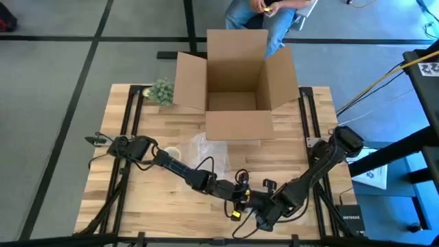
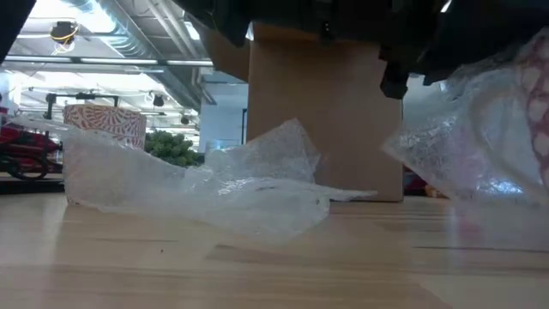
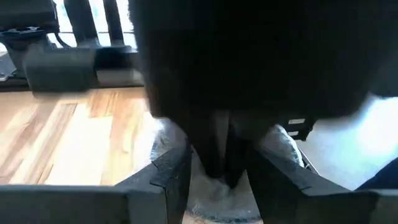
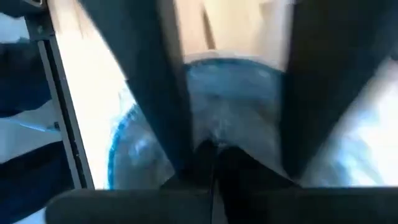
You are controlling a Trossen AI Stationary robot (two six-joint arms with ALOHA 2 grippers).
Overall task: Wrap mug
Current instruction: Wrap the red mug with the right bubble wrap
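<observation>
- Left hand (image 1: pixel 241 199) sits low at the desk's near edge, fingers (image 3: pixel 214 149) together on clear bubble wrap (image 2: pixel 257 184).
- Right hand (image 1: pixel 264 216) sits just beside it; its fingers are together too.
- A patterned mug (image 2: pixel 105 129) stands behind the wrap on the desk (image 1: pixel 185 199), in front of 1 open cardboard box (image 1: pixel 236 82).

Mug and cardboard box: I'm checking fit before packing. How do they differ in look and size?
The mug is small and red-and-white patterned; the cardboard box is far larger and plain brown. The mug stands beside the bubble wrap; the box sits at the table's far edge, flaps spread. Both open upward.
</observation>
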